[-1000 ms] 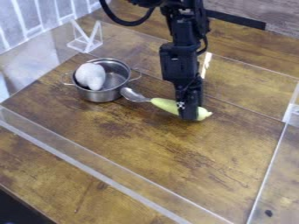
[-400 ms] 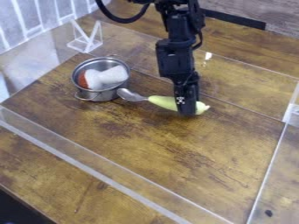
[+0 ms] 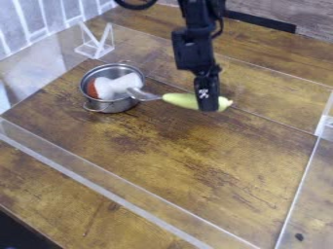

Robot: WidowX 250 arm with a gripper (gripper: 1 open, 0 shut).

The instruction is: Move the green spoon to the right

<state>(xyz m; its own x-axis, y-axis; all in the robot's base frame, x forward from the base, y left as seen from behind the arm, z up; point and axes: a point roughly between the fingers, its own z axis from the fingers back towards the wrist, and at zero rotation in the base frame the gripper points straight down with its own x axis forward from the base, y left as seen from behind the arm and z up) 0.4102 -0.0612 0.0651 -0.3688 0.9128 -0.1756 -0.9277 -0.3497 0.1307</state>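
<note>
— Starting with the biggest thing, what are we looking at?

— We see a dark wooden table (image 3: 196, 165) with a clear plastic barrier (image 3: 78, 170) running along its near edge and up the left side. Over the middle of the table hangs our black robot arm (image 3: 196, 44), reaching almost straight down.

— And below the arm?

— We see the gripper (image 3: 207, 97) pinched nearly closed around the thick yellow-green handle of the green spoon (image 3: 196, 101). Its dark fingers (image 3: 205, 92) cover the middle of the handle, so we only see green sticking out on either side.

— Where does the spoon sit?

— We find it just right of the steel bowl (image 3: 111, 88), lying roughly level, its shiny scoop end pointing left toward the bowl's rim. We cannot tell whether the scoop touches the rim or whether the spoon is clear of the wood.

— Anything smaller?

— We see a white object (image 3: 109, 89) inside the bowl, with a touch of orange at its left. Farther back on the left stands a small clear stand (image 3: 93, 41).
</note>
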